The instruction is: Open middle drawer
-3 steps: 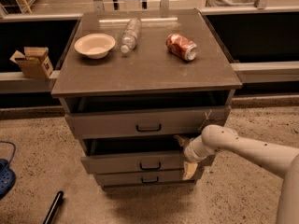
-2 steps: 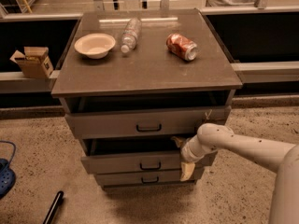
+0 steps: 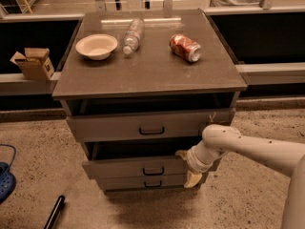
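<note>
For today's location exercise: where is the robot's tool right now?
In the camera view, the tool is at the right end of the middle drawer front, just below the top drawer and right of the black handle.

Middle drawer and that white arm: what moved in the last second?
Little. The white arm's gripper edged slightly left in the view, at the right end of the grey, black-handled middle drawer, which stays partly pulled out. The white bowl, clear plastic bottle and red can on top did not move.
</note>
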Motion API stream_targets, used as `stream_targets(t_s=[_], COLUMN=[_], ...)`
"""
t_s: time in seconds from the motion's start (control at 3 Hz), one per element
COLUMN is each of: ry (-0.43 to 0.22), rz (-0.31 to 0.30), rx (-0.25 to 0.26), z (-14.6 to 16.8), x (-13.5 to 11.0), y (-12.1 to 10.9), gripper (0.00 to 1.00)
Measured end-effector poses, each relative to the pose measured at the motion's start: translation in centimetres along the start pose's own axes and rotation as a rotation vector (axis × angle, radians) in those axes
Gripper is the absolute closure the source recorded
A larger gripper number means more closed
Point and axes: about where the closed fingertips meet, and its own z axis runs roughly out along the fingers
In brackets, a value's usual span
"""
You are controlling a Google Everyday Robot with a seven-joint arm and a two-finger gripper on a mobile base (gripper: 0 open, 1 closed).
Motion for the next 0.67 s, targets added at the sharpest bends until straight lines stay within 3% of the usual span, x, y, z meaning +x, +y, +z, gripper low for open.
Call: stream_targets(t_s=[0.33,0.67], ry=[-0.039,-0.068], rz=[-0.023,-0.055], rx=[-0.08,-0.101], z=[-0.86,-1.77], x=[-0.97,-1.96], y=[2.73,3.65], gripper=[0.48,0.48])
